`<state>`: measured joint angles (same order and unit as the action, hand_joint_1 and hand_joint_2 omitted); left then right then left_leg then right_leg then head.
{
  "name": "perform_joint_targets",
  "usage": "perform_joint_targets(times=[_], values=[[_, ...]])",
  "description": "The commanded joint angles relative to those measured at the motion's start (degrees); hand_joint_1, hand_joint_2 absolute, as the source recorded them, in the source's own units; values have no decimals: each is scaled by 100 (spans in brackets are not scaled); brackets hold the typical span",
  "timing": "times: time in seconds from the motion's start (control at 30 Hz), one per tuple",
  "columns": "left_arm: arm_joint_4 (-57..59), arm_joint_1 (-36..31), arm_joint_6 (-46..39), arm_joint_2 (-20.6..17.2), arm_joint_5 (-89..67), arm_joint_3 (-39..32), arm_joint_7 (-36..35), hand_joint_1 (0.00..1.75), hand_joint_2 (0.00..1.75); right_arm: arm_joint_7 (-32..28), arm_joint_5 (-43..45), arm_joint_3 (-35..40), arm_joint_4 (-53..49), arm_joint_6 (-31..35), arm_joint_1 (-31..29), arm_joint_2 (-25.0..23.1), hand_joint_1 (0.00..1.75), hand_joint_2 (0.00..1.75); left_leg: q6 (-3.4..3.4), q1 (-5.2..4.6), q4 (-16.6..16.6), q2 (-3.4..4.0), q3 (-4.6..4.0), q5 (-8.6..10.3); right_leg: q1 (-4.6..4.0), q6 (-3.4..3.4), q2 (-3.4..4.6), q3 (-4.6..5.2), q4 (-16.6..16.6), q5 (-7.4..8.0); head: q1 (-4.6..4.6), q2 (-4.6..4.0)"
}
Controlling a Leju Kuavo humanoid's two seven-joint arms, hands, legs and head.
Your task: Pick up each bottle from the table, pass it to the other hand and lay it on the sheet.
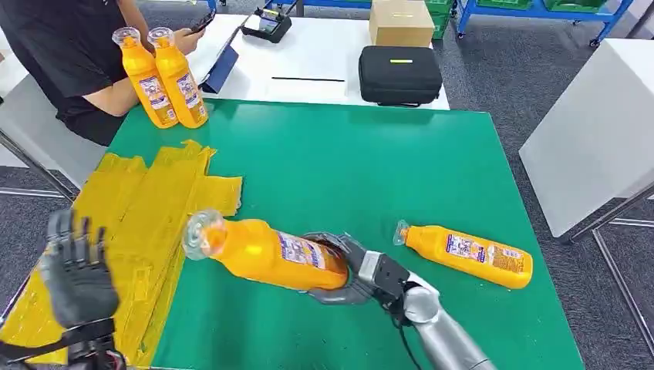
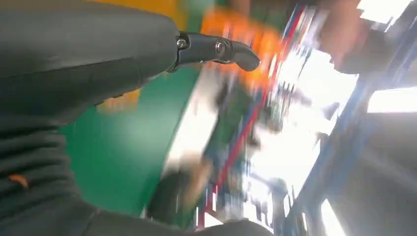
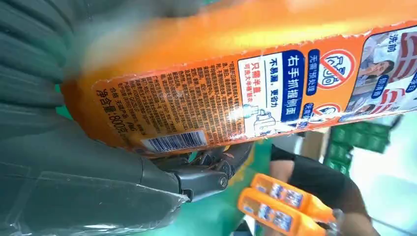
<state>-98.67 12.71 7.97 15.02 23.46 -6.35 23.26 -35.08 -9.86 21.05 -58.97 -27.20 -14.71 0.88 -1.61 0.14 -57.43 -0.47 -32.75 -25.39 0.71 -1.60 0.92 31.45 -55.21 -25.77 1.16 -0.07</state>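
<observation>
Orange bottle [image 1: 266,253] with a clear cap sits in the grip of the right robot hand [image 1: 347,270] at the lower centre of the head view, lifted off the green table [image 1: 370,169] and lying almost level, its cap end pointing toward the left of the frame and tipped slightly up. The dark fingers [image 1: 328,240] wrap around the bottle's base end, over and under it. In the right wrist view the same bottle [image 3: 236,73] fills the upper part of the picture, its printed label and barcode facing the camera, with the thumb [image 3: 204,179] pressed against its underside.

The left robot hand [image 1: 75,270] is raised at the lower left of the head view, palm sideways, fingers spread apart and holding nothing. It hovers over the yellow sheet [image 1: 146,208], which lies crumpled along the left side of the table.

A second orange bottle [image 1: 465,255] lies on its side on the table to the right of the held one, apart from it, cap toward the left. Two more orange bottles [image 1: 166,77] stand upright side by side at the table's upper left corner, touching each other. Behind them a person in a black shirt [image 1: 65,54] sits at a white table [image 1: 308,58] that carries a black case [image 1: 399,75] and a cardboard box [image 1: 401,23].
</observation>
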Motion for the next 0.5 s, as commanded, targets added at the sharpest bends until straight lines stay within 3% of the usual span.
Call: perform_joint_targets(times=[0.03, 0.5], values=[[707, -413, 226, -625, 334, 1507, -65, 0, 175, 122, 243, 230, 193, 407, -246, -669, 175, 175, 12, -1, 6, 5, 6, 1, 0, 10, -4, -2, 0, -1, 0, 0], [994, -822, 161, -629, 167, 1903, -263, 0, 175, 457, 447, -139, 356, 840, -437, -1124, 175, 175, 10, -3, 6, 3, 3, 2, 2, 8, -8, 1, 0, -1, 0, 0]])
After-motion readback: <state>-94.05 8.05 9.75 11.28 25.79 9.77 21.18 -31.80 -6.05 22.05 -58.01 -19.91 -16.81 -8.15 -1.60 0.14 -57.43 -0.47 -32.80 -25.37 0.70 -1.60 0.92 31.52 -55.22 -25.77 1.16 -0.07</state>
